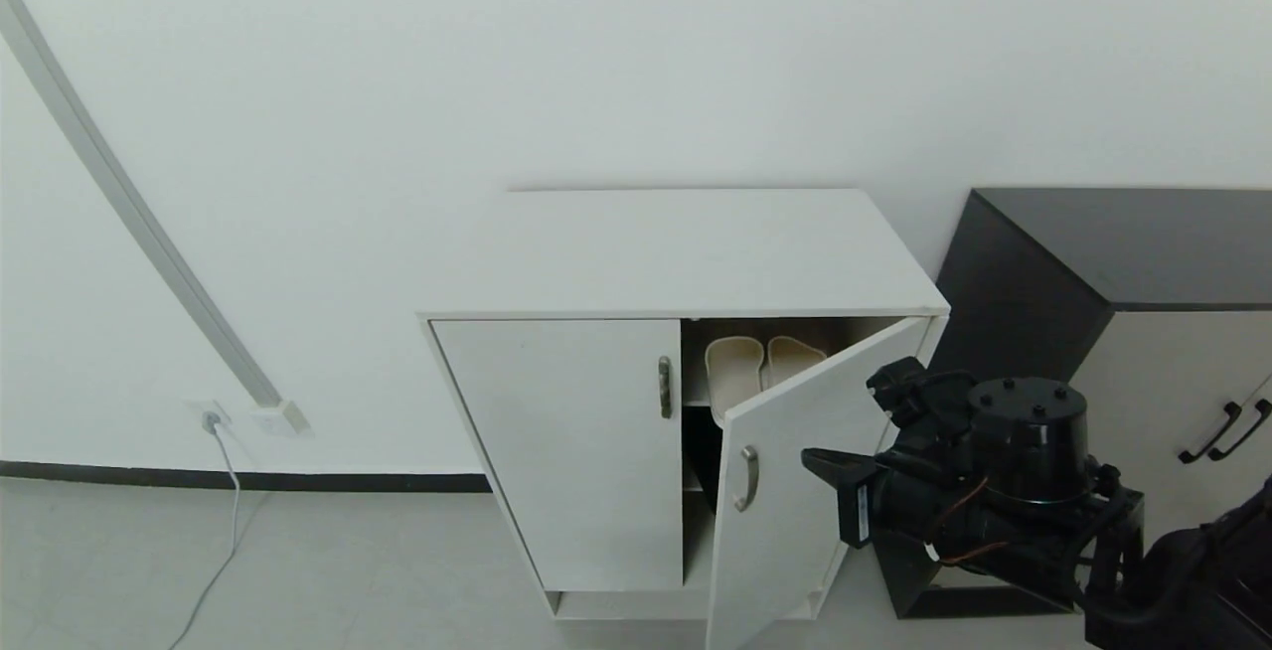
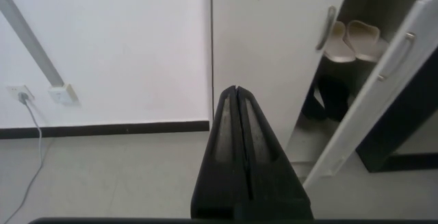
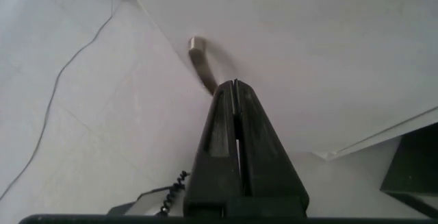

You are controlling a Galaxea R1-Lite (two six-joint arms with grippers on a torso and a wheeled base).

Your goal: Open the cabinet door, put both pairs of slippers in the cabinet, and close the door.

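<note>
The white cabinet [image 1: 696, 252] stands against the wall with its left door [image 1: 566, 441] closed and its right door [image 1: 795, 451] swung partly open. A beige pair of slippers [image 1: 760, 367] lies on the upper shelf, also visible as slippers [image 2: 352, 39] in the left wrist view. Below them is a dark shape [image 2: 332, 94] that I cannot identify. My right gripper [image 1: 810, 456] is shut and empty, close to the outer face of the open door, just beside its handle [image 3: 202, 63]. My left gripper [image 2: 236, 90] is shut, held away from the cabinet's left door [image 2: 274, 53].
A black cabinet [image 1: 1093, 262] stands right of the white one, close to the open door's swing. A wall outlet [image 1: 211, 419] with a cable and a slanted conduit [image 1: 129, 203] are on the left wall. Bare floor [image 1: 348, 561] lies left of the cabinet.
</note>
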